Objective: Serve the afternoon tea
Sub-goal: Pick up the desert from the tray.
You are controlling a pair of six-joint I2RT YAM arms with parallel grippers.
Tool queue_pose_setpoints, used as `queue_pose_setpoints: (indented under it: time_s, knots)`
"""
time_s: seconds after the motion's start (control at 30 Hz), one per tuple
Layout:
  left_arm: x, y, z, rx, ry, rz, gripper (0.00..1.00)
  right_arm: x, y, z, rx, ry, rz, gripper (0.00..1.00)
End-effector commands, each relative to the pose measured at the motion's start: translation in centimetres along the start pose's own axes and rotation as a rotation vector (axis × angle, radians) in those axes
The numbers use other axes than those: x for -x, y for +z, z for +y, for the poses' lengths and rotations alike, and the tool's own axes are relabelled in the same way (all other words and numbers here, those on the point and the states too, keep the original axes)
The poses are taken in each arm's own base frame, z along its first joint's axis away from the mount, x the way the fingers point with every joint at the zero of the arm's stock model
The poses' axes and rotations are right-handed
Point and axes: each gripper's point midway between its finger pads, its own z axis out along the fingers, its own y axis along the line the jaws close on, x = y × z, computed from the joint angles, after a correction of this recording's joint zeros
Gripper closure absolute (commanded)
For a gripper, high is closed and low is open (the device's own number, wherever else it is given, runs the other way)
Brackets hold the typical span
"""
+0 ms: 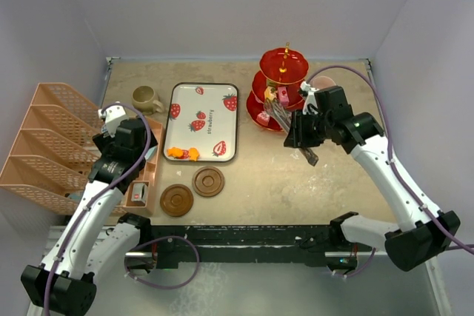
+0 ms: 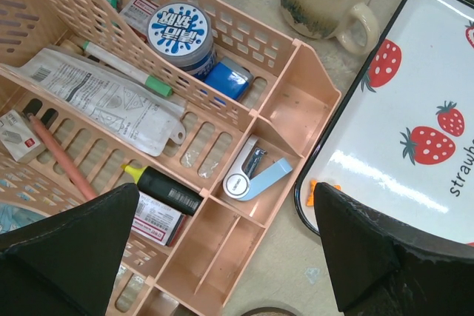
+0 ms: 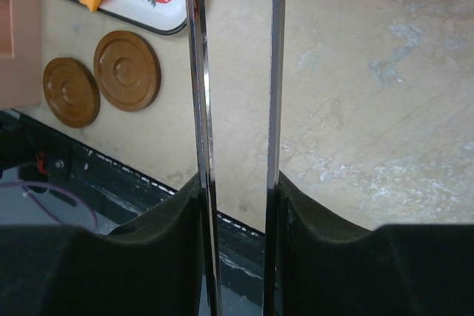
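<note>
The red three-tier stand (image 1: pixel 284 83) stands at the back right with small sweets (image 1: pixel 275 96) on its tiers. My right gripper (image 1: pixel 304 135) is shut on the long metal tweezers (image 1: pixel 285 120), whose tips point at the stand's lower tiers. In the right wrist view the tweezers' arms (image 3: pixel 201 72) stand apart between my pads (image 3: pixel 333 257). Orange sweets (image 1: pixel 182 153) lie on the strawberry tray (image 1: pixel 201 90). The olive-brown mug (image 1: pixel 146 98) stands left of it. The pink mug (image 1: pixel 326 81) is mostly hidden behind my right arm. Two coasters (image 1: pixel 208 181) lie near the front. My left gripper (image 2: pixel 226 212) is open and empty.
A peach desk organizer (image 2: pixel 244 109) with pens, a stapler and boxes lies under my left gripper, next to the tray's (image 2: pixel 415 131) left rim. A peach file rack (image 1: pixel 44 138) fills the left side. Walls close the back and sides.
</note>
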Motion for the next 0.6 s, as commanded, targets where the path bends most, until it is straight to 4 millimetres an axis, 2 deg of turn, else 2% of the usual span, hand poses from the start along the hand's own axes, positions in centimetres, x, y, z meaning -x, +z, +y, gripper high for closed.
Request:
queue_pose_setpoints:
  time_s: [0.0, 0.2, 0.33, 0.57]
  knots:
    - [1.2, -0.2, -0.3, -0.012, -0.017, -0.036, 0.01, 0.8, -0.9, 3.1, 0.143, -0.084, -0.035, 0.62]
    - [1.4, -0.2, 0.0, 0.001, -0.024, -0.046, 0.01, -0.7, 0.3, 7.2, 0.202, -0.144, 0.021, 0.62]
    - [1.4, -0.2, 0.1, 0.002, -0.023, -0.046, 0.01, 0.1, 0.7, 10.0, 0.229, -0.117, -0.018, 0.62]
    - [1.8, -0.5, 0.5, 0.011, -0.036, -0.063, 0.01, -2.3, 4.0, 12.0, 0.124, -0.184, 0.069, 0.62]
